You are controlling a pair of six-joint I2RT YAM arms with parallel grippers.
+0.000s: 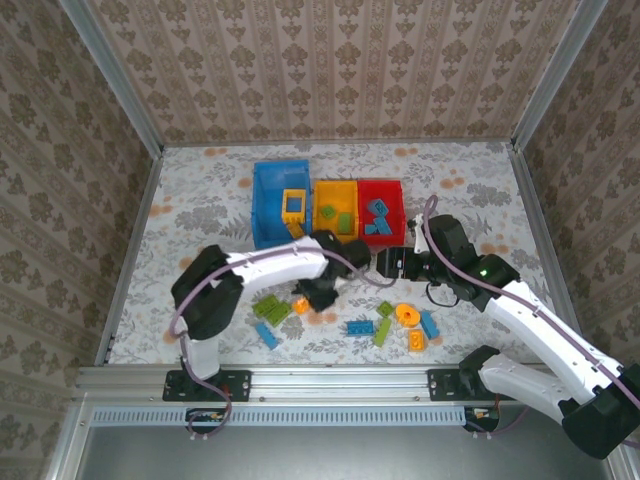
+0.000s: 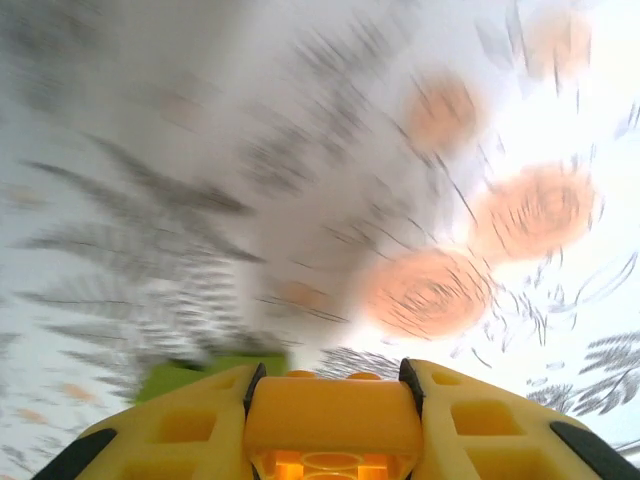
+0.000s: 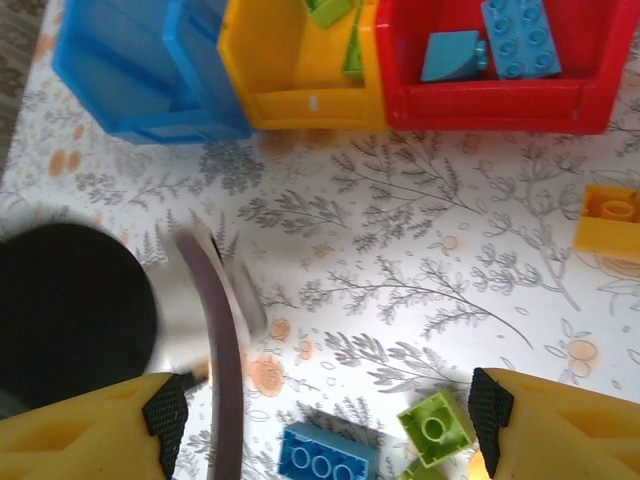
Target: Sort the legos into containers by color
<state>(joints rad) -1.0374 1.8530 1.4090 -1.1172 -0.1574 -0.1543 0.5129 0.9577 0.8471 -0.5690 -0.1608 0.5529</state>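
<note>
Blue bin (image 1: pixel 262 200), yellow bin (image 1: pixel 335 185), red bin (image 1: pixel 381 184) abreast; loose legos (image 1: pixel 385 325) nearby; orange brick (image 2: pixel 333 415) between left fingers (image 2: pixel 180 430)

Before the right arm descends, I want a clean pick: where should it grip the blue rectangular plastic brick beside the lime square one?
Probably across its two long sides, coming straight down. The blue rectangular plastic brick lies flat, studs down, so those walls are exposed; the lime green square plastic brick sits close to one short end, leaving little room there.

No text, label, brand or number can be read anywhere.
</note>
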